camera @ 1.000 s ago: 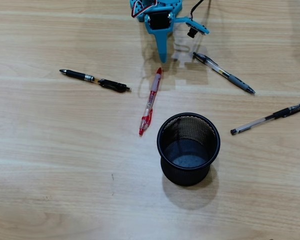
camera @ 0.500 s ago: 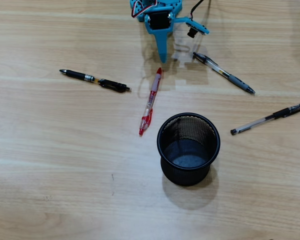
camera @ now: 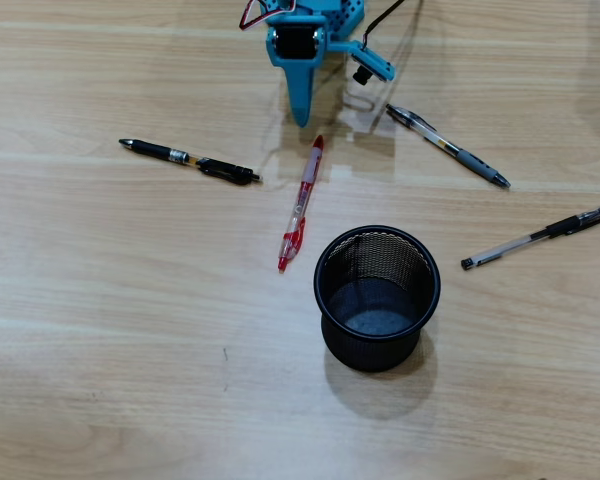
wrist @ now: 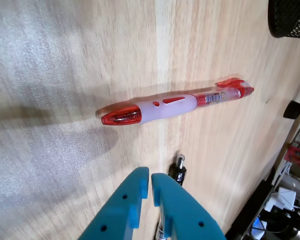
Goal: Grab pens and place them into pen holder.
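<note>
While tool point(wrist: 150, 181) pressed together, empty | red pen point(camera: 298, 205) nr holder point(camera: 325, 290)

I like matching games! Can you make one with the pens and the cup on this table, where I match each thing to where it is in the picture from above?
Things:
1. red pen
2. black mesh pen holder
3. black pen with the clear barrel
4. blue hand

Places in the overhead view:
A. top middle, tips together, pointing down
B. far right, lying flat on the table
C. middle, just left of the holder
D. lower middle, standing upright with no pens inside

Pairs: 1-C, 2-D, 3-B, 4-A
</note>
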Motion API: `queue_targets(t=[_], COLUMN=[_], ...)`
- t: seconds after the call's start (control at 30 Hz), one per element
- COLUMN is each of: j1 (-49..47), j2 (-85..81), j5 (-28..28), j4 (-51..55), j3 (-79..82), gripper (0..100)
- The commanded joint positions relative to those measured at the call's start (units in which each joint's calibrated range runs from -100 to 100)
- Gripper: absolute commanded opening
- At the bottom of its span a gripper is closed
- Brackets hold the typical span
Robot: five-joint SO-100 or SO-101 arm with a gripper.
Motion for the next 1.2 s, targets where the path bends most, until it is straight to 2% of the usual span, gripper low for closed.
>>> queue_targets(t=[0.0, 0.8, 0.97, 1.17], j1=[0.84, 1.58, 1.67, 3.68], j2=[-0.85, 0.25, 4.16, 22.16], j5=[0.01, 0.01, -0.04, 0.01], j4=[-0.37, -0.37, 0.18, 0.81], j3=[-0.23, -1.41, -10.01, -30.46], gripper=[2, 2, 2, 2])
